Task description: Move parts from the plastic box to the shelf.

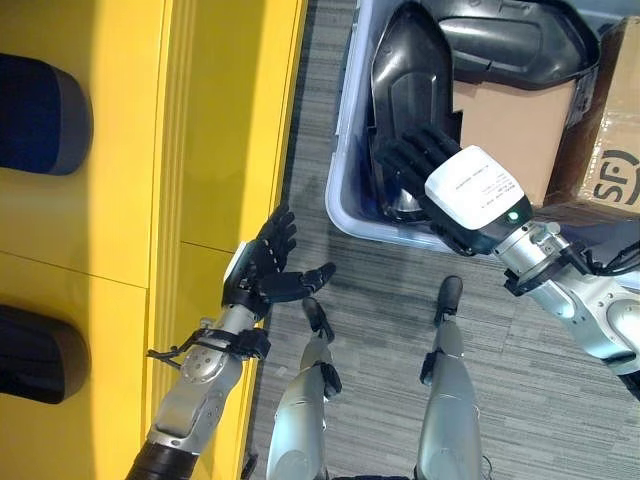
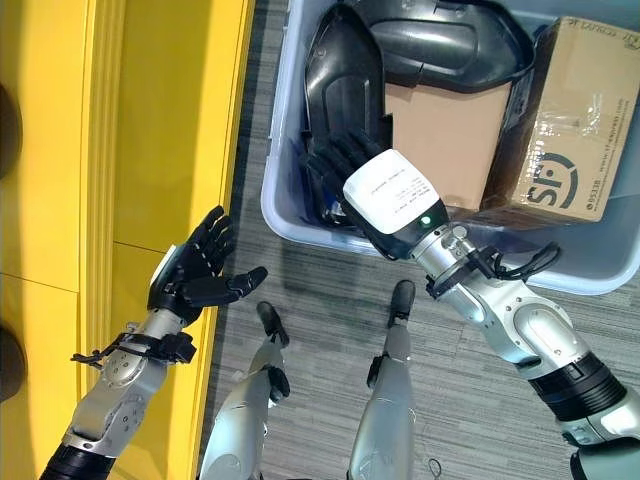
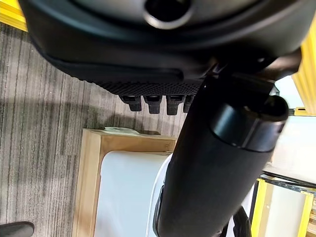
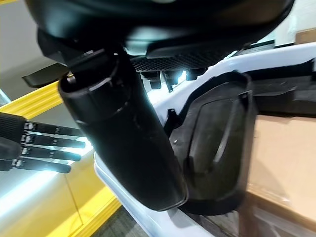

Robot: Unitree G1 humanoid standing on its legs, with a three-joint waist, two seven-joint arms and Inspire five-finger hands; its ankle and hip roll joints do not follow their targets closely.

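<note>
A pale blue plastic box (image 1: pixel 343 150) stands on the floor at the upper right. An upright black moulded part (image 1: pixel 405 70) leans inside its near-left corner, and another black part (image 1: pixel 510 40) lies behind it. My right hand (image 1: pixel 455 195) reaches over the box rim, open, its spread fingers (image 2: pixel 335 160) hovering over the upright part (image 4: pixel 222 148). My left hand (image 1: pixel 262 265) hovers open, palm inward and holding nothing, beside the edge of the yellow shelf (image 1: pixel 120 200).
Two dark parts (image 1: pixel 40 110) (image 1: pixel 35 350) lie on the yellow shelf at the left. A plain cardboard box (image 1: pixel 510 120) and a printed carton (image 2: pixel 570 130) fill the right of the plastic box. Grey striped carpet (image 1: pixel 370 290) lies between shelf and box.
</note>
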